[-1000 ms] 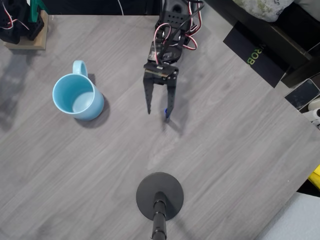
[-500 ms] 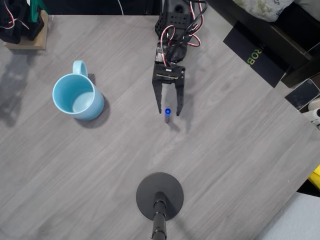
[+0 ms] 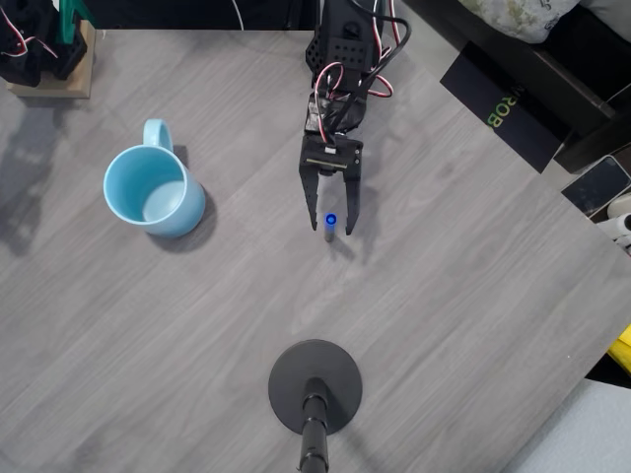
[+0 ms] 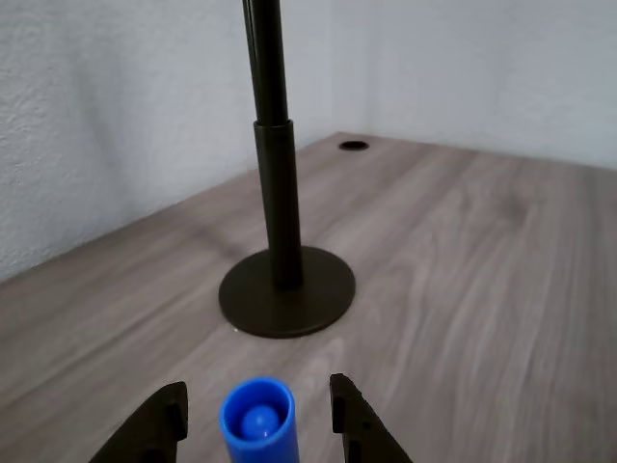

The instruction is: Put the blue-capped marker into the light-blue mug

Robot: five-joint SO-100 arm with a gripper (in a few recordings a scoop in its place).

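The marker [image 3: 330, 224] stands upright on the surface [image 3: 444, 325], cap up, between the fingers of the open gripper [image 3: 331, 229], well apart from the mug [image 3: 153, 192]. Keep it centred (wrist view shows gaps either side), then close gently to avoid tipping it.

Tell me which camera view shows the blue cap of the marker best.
The wrist view: the marker stands upright between the tool fingers, close to the camera, so the round blue cap and its top are large and clear. In the overhead view the marker is a small blue dot between the fingers, with a little grey barrel below it.
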